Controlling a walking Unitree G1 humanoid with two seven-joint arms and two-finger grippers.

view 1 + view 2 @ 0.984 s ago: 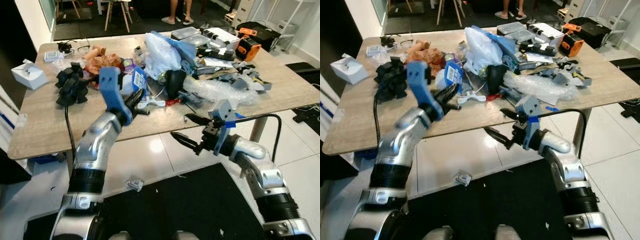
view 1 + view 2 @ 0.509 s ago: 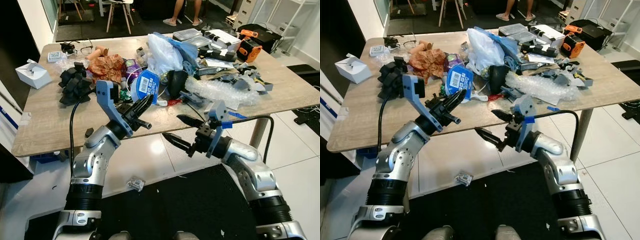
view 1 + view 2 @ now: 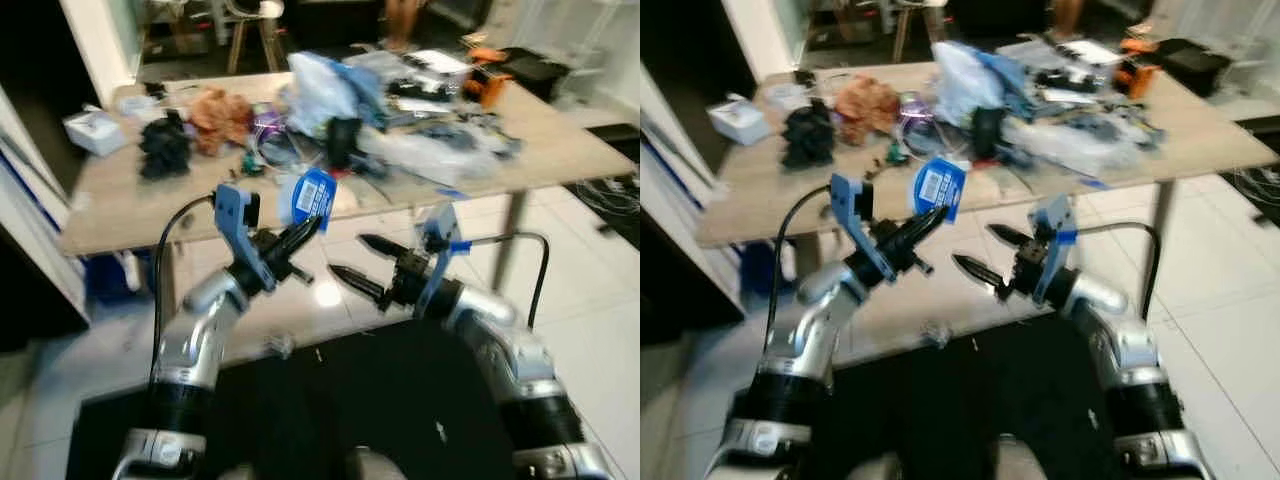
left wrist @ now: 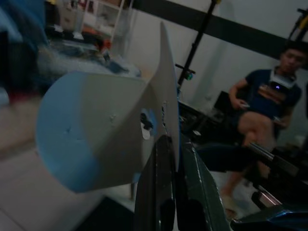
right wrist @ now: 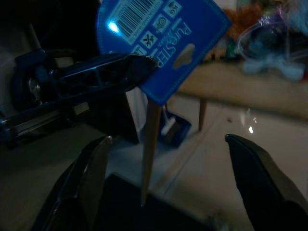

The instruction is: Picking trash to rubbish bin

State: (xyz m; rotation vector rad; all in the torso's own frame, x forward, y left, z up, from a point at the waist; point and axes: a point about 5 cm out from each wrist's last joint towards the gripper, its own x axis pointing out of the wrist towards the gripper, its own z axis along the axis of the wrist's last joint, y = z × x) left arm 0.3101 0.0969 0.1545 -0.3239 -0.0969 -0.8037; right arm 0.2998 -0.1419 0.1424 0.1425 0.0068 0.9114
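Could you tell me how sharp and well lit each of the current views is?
Both eye views are motion-blurred, the cluttered table smeared; left wrist view is dim, the blue card soft, held in the left gripper; right wrist view is dark, though the card's barcode stays readable between the open fingers of the right gripper.

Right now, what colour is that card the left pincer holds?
The card is blue with white print and a barcode, clearest in the right wrist view.

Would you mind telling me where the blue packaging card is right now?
The blue packaging card is pinched in the left gripper, held up in front of the table edge, left of the open right gripper.
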